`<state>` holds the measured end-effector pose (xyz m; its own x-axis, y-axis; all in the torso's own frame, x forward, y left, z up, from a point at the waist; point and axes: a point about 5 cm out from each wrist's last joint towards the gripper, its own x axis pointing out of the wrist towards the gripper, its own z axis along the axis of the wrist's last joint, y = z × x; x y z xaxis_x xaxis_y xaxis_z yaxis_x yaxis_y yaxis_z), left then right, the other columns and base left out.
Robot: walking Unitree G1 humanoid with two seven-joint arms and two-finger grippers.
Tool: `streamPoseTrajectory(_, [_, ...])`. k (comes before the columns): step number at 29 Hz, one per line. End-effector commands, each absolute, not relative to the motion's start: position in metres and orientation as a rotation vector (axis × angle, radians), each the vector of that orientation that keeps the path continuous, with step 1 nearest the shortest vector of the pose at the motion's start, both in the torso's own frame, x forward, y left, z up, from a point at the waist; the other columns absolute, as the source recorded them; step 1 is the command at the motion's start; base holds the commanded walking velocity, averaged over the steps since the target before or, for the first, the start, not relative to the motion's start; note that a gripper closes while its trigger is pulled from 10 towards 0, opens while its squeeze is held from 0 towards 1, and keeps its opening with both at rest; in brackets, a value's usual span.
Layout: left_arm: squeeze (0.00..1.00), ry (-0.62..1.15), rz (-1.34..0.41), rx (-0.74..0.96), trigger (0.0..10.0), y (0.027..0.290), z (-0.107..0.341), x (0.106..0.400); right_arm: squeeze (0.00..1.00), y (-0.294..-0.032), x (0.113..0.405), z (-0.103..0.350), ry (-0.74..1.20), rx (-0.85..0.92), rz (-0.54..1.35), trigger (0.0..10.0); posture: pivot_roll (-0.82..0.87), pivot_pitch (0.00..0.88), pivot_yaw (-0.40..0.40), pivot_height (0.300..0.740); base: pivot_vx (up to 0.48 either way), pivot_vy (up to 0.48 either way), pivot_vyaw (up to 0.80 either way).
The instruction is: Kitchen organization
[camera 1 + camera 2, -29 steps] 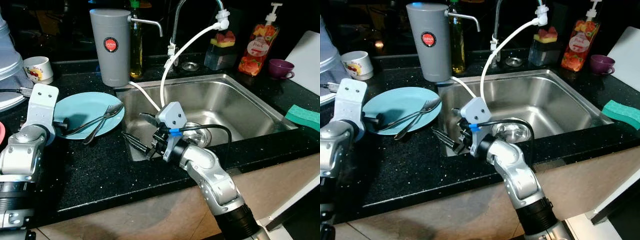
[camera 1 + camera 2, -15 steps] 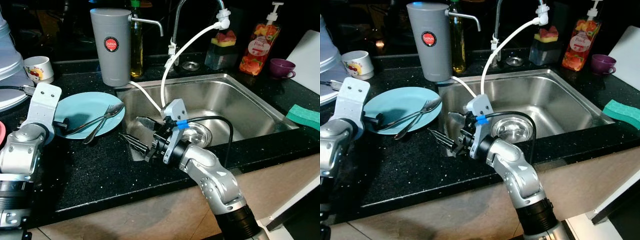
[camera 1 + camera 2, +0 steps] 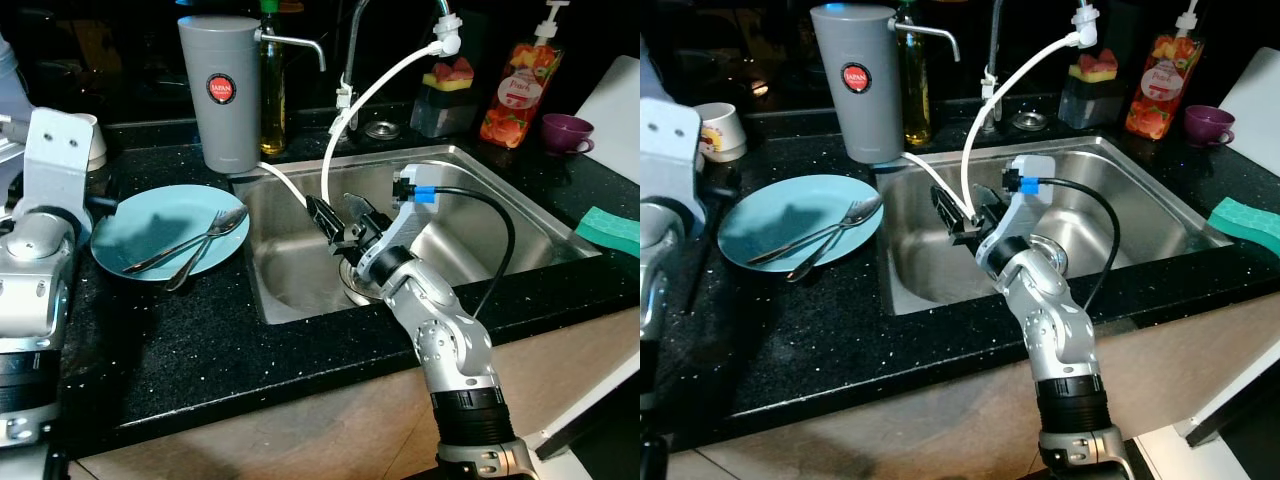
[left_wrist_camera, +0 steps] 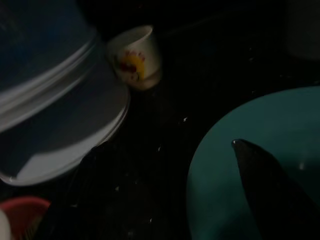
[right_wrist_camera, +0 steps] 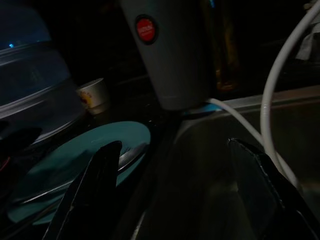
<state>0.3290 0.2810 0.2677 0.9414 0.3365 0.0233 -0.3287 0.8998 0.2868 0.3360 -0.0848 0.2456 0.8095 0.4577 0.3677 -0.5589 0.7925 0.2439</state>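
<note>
Our right pincer (image 3: 340,215) hangs open and empty over the sink (image 3: 520,215); the teal plate (image 3: 150,215) with fork and spoon (image 3: 195,245) lies on the worktop beyond its fingertips. The plate is probably stiff, slick and breakable, so we take it by the rim, while the thin, light cutlery wants pinching at mid-handle. Our left pincer (image 4: 175,195) hovers beside the plate's left edge, seemingly open.

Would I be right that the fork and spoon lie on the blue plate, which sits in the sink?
Not quite: the fork and spoon do lie on the blue plate, but the plate sits on the black counter left of the sink, not in it, as the left eye view shows.
</note>
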Motion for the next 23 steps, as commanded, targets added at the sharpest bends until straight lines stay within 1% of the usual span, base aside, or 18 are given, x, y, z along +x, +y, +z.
streamPoseTrajectory(1, [0.00, 0.064, 0.365, 0.250, 10.0, 0.286, 0.260, 0.328, 0.00, -0.080, 0.334, 0.245, -0.286, 0.343, 0.586, 10.0, 0.01, 0.051, 0.017, 0.740, 0.000, 0.000, 0.00])
streamPoseTrajectory(4, [0.00, 0.139, 0.361, 0.171, 10.0, 0.287, 0.249, 0.327, 0.00, -0.073, 0.331, 0.247, -0.288, 0.304, 0.640, 10.0, 0.01, 0.048, 0.020, 0.740, 0.000, 0.000, 0.00])
streamPoseTrajectory(5, [0.00, 0.141, 0.369, 0.174, 10.0, 0.287, 0.248, 0.327, 0.00, -0.072, 0.330, 0.248, -0.288, 0.298, 0.654, 10.0, 0.01, 0.048, 0.020, 0.740, 0.000, 0.000, 0.00])
streamPoseTrajectory(8, [0.00, 0.119, 0.386, 0.203, 10.0, 0.288, 0.251, 0.325, 0.00, -0.070, 0.328, 0.248, -0.287, 0.288, 0.682, 10.0, 0.01, 0.045, 0.017, 0.740, 0.000, 0.000, 0.00])
streamPoseTrajectory(10, [0.00, 0.065, 0.408, 0.208, 10.0, 0.289, 0.258, 0.324, 0.00, -0.069, 0.327, 0.247, -0.283, 0.281, 0.690, 10.0, 0.00, 0.043, 0.017, 0.740, 0.000, 0.000, 0.00])
streamPoseTrajectory(12, [0.00, -0.045, 0.396, 0.252, 10.0, 0.287, 0.272, 0.324, 0.00, -0.070, 0.328, 0.247, -0.284, 0.283, 0.665, 10.0, 0.00, 0.041, 0.015, 0.740, 0.000, 0.000, 0.00])
streamPoseTrajectory(13, [0.00, -0.090, 0.383, 0.223, 10.0, 0.284, 0.278, 0.324, 0.00, -0.076, 0.334, 0.246, -0.277, 0.316, 0.587, 10.0, 0.01, 0.039, 0.013, 0.740, 0.000, 0.000, 0.00])
streamPoseTrajectory(14, [0.00, -0.117, 0.376, 0.197, 10.0, 0.282, 0.282, 0.324, 0.00, -0.081, 0.338, 0.246, -0.270, 0.340, 0.531, 10.0, 0.01, 0.039, 0.013, 0.740, 0.000, 0.000, 0.00])
streamPoseTrajectory(15, [0.00, -0.117, 0.376, 0.197, 10.0, 0.282, 0.282, 0.324, 0.00, -0.081, 0.338, 0.246, -0.270, 0.340, 0.531, 10.0, 0.01, 0.039, 0.013, 0.740, 0.000, 0.000, 0.00])
streamPoseTrajectory(17, [0.00, -0.189, 0.346, 0.193, 10.0, 0.272, 0.289, 0.324, 0.00, -0.091, 0.345, 0.247, -0.278, 0.363, 0.438, 10.0, 0.01, 0.040, 0.014, 0.740, 0.000, 0.000, 0.00])
streamPoseTrajectory(18, [0.00, -0.189, 0.346, 0.193, 10.0, 0.272, 0.289, 0.324, 0.00, -0.091, 0.345, 0.247, -0.278, 0.363, 0.438, 10.0, 0.01, 0.040, 0.014, 0.740, 0.000, 0.000, 0.00])
streamPoseTrajectory(21, [0.00, -0.249, 0.262, 0.295, 10.0, 0.251, 0.293, 0.323, 0.00, -0.101, 0.348, 0.250, -0.301, 0.353, 0.378, 10.0, 0.01, 0.040, 0.015, 0.740, 0.000, 0.000, 0.00])
streamPoseTrajectory(23, [0.00, -0.268, 0.214, 0.294, 10.0, 0.239, 0.293, 0.322, 0.00, -0.105, 0.350, 0.252, -0.309, 0.328, 0.350, 10.0, 0.01, 0.039, 0.015, 0.740, 0.000, 0.000, 0.00])
